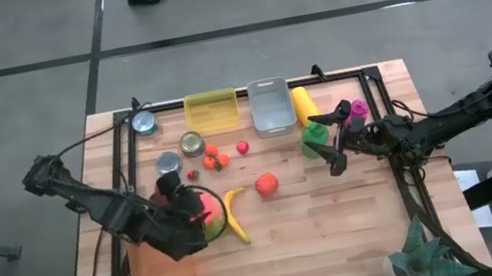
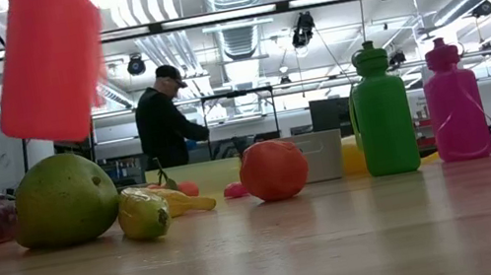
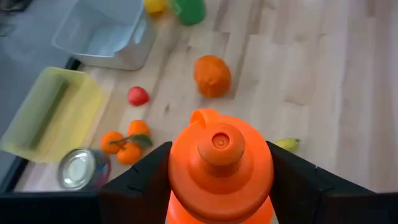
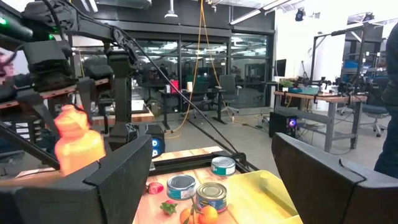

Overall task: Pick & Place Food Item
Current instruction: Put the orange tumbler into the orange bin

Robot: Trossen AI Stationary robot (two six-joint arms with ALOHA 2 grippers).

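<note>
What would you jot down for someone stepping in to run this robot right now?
Left gripper: shut on the orange bottle, held up off the table, above the green fruit and banana.
Right gripper: open, empty, raised near the green bottle and pink bottle.
On the table: orange fruit, tangerines, a small red piece, cans. The yellow bin and clear bin at the far edge look empty.
Done: bottle lifted.
Left: set it down; where it should go is not evident. No food appears to be placed yet.
</note>
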